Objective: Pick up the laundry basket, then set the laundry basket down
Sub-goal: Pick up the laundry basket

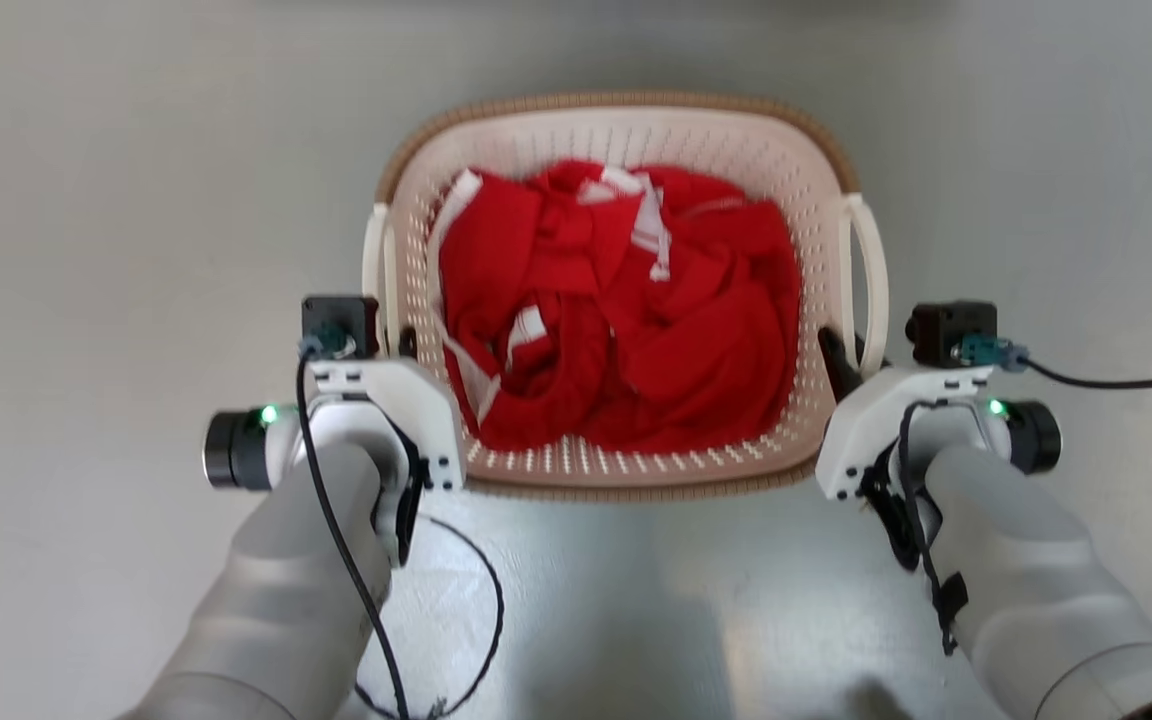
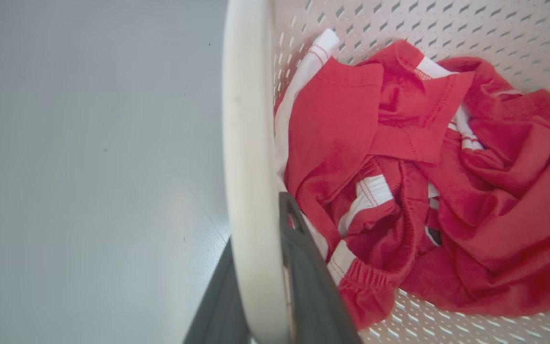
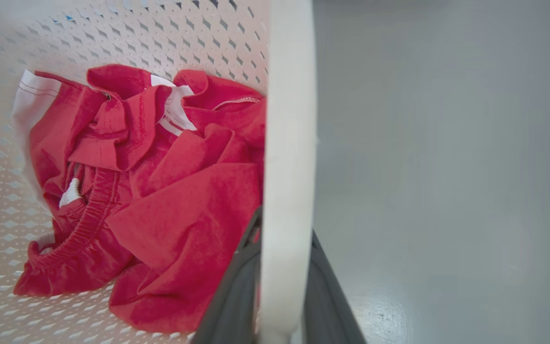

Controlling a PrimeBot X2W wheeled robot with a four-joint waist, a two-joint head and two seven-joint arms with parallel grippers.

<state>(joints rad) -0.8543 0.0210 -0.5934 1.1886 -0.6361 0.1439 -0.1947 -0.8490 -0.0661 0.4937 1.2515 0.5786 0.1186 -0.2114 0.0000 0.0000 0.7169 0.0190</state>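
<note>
Head view: laundry basket (image 1: 626, 135) between left claw (image 1: 395, 345) and right claw (image 1: 856, 360), handles (image 1: 872, 262) clamped.

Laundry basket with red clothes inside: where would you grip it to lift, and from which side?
By its loop handles: left end effector on the left handle, right end effector on the right handle, fingers coming from the robot's side to straddle each band. The loops stand off the walls; opposite holds balance it.
</note>
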